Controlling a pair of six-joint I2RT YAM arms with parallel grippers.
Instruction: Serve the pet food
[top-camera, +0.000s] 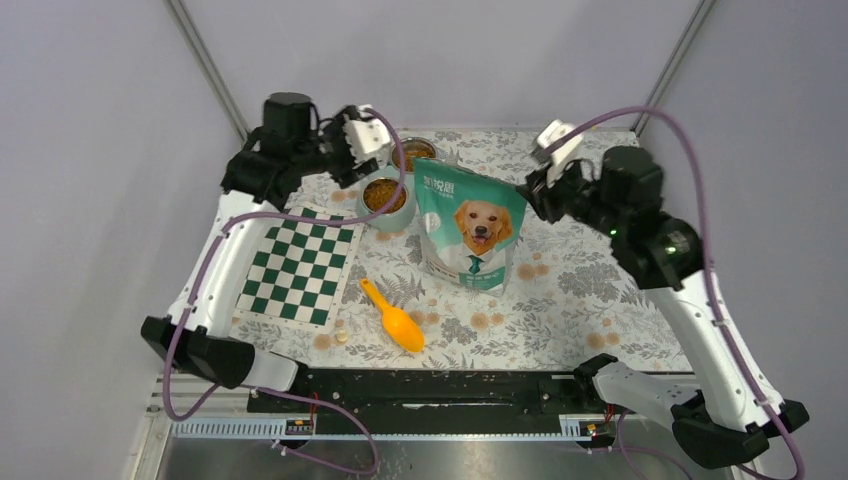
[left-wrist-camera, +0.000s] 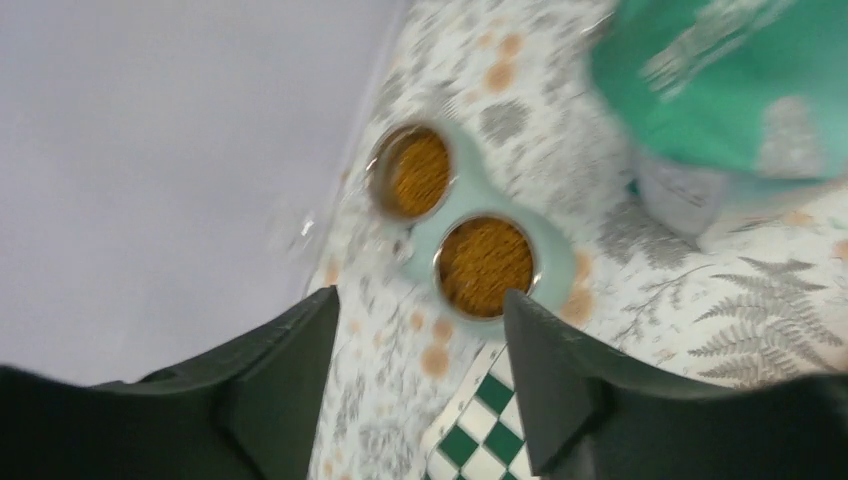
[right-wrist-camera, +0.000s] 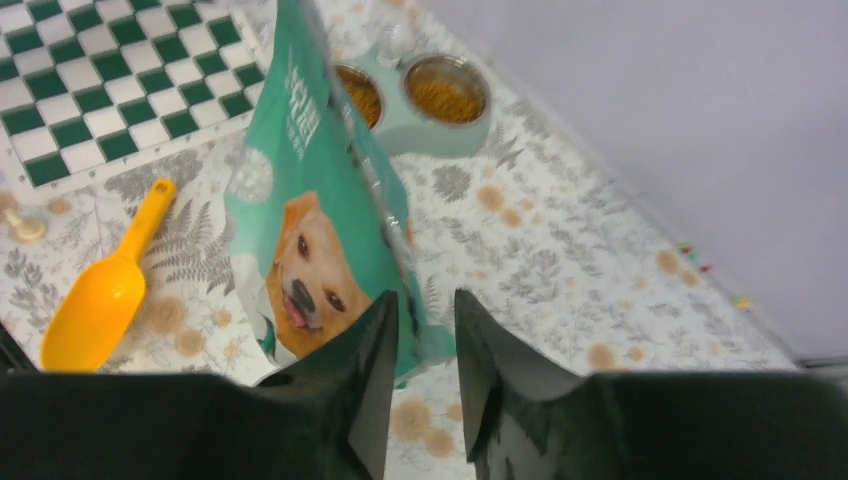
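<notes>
Pouch (top-camera: 470, 225) stands mid-table; kibble (left-wrist-camera: 485, 265) fills the far-edge bowls (left-wrist-camera: 560, 262). Left gripper (left-wrist-camera: 420, 300) gapes empty. Right gripper (right-wrist-camera: 422, 300) is slightly apart.

The left arm (top-camera: 215, 275) and the right arm (top-camera: 720, 335) are each built of long white links joined by bulky black joint housings. A lilac cable (top-camera: 640, 110) is looped along each arm. The left gripper (left-wrist-camera: 420, 297) and the right gripper (right-wrist-camera: 425, 296) are fitted with dark, matte, wedge-shaped fingers (left-wrist-camera: 270, 390).
</notes>
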